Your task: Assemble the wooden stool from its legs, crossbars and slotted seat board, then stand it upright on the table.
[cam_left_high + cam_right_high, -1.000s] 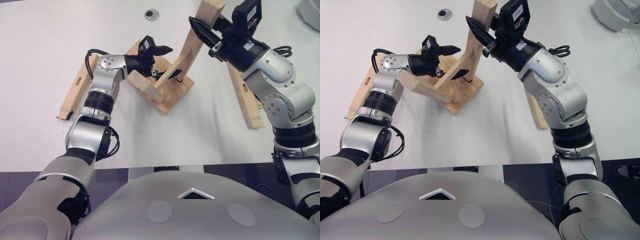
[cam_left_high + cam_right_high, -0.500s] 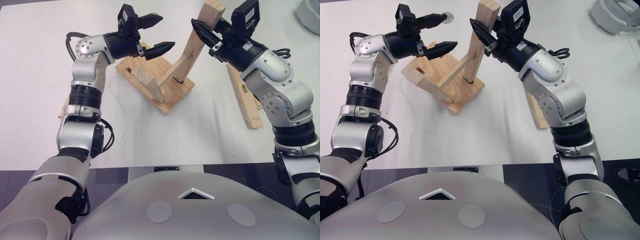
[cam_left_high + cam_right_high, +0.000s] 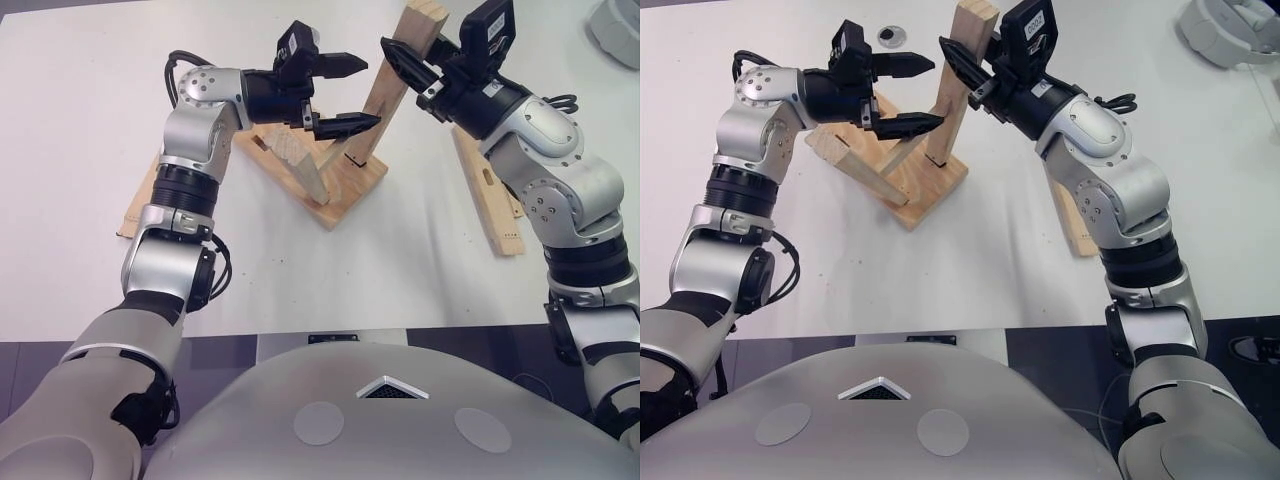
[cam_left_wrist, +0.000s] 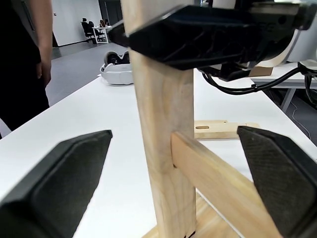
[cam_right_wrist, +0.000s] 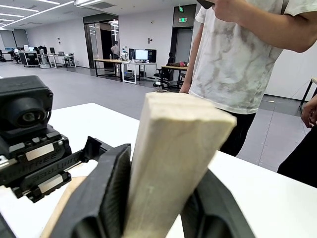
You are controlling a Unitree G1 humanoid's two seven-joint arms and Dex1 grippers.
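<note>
You see the right tool [image 3: 420, 55] clamped on the upright leg [image 3: 392, 85], with the left tool [image 3: 368, 92] released and just short of it

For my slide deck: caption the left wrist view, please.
Open left gripper faces the upright leg held by the right gripper, a crossbar slanting from it.

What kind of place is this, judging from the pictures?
Probably an open-plan office or lab: desks with monitors and office chairs stand behind, and the half-built stool sits on a white table.
</note>
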